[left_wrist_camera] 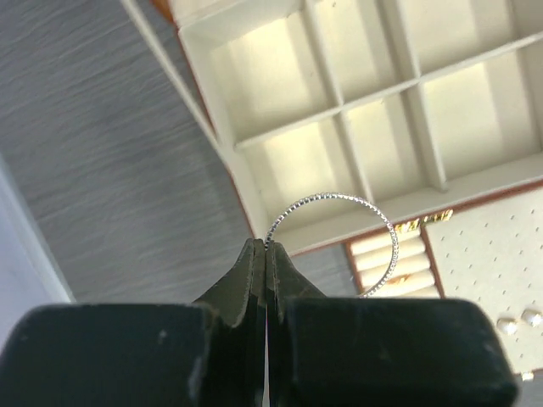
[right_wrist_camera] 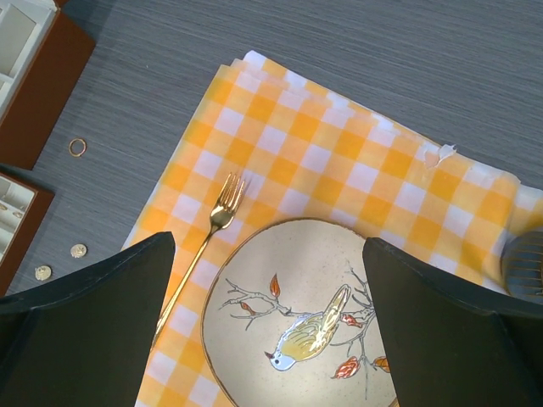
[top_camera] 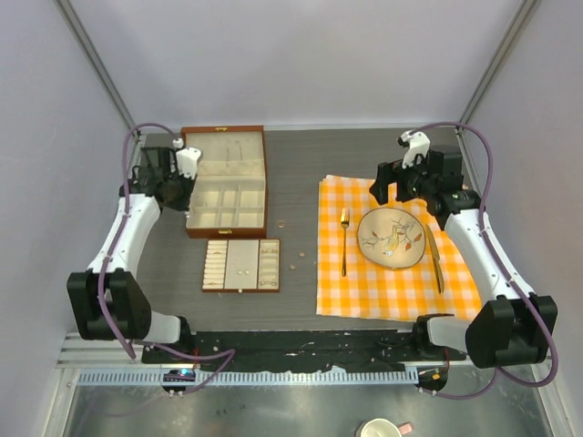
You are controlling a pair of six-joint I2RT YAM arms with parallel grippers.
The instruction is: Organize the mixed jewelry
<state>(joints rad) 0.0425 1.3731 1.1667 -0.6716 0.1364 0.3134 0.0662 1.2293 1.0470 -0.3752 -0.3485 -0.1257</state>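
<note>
My left gripper (left_wrist_camera: 266, 246) is shut, pinching a thin silver hoop bracelet (left_wrist_camera: 392, 242) by its rim. It hangs above the near compartments of the wooden cream-lined box (left_wrist_camera: 339, 106). From above, this gripper (top_camera: 189, 187) sits at the box's (top_camera: 223, 196) left edge. Two pearl-like studs (left_wrist_camera: 507, 325) rest in the flat tray (top_camera: 241, 250). A small gold ring (right_wrist_camera: 77, 147) and two studs (right_wrist_camera: 78, 250) lie loose on the table between the tray and the cloth. My right gripper (right_wrist_camera: 268, 246) is open and empty, hovering just behind the bird plate (right_wrist_camera: 297, 280).
A yellow checked cloth (top_camera: 396, 278) covers the right half of the table. It carries the plate (top_camera: 392, 237), a gold fork (top_camera: 344, 241) on its left and a gold knife (top_camera: 434, 259) on its right. The flat tray lies just in front of the box.
</note>
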